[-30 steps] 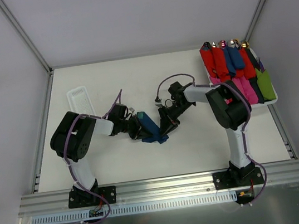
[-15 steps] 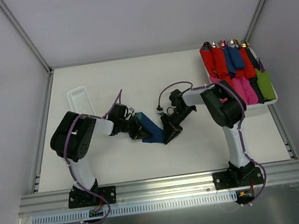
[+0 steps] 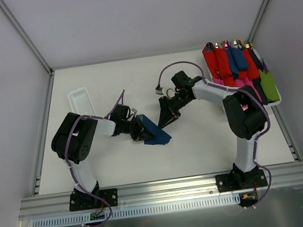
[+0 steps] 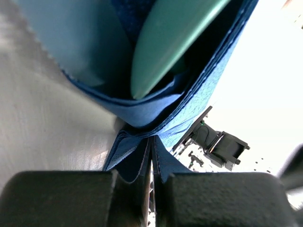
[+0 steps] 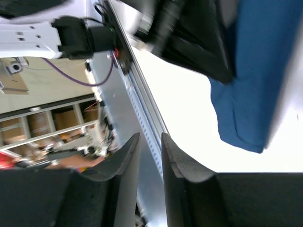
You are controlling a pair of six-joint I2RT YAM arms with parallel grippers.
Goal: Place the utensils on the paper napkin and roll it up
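Note:
The navy paper napkin point(image 3: 155, 133) lies partly folded on the white table between the two arms. My left gripper point(image 3: 140, 131) is shut on its left end. In the left wrist view the napkin point(image 4: 142, 113) wraps a teal utensil point(image 4: 175, 42), and its layered edges are pinched at my left gripper point(image 4: 152, 172). My right gripper point(image 3: 164, 121) hangs just past the napkin's far right side, apart from it. In the right wrist view my right gripper point(image 5: 150, 139) stands open by a narrow gap with nothing in it, and the napkin point(image 5: 255, 85) is to the upper right.
A white tray point(image 3: 275, 103) at the back right holds several red, blue, pink and green rolled bundles point(image 3: 236, 69) with shiny tips. A small white ribbed tray point(image 3: 81, 101) sits at the left, behind my left arm. The metal rail runs along the near edge.
My right gripper has come off the napkin's lower right edge and moved back and up, its arm swinging right. The left gripper keeps its hold on the napkin.

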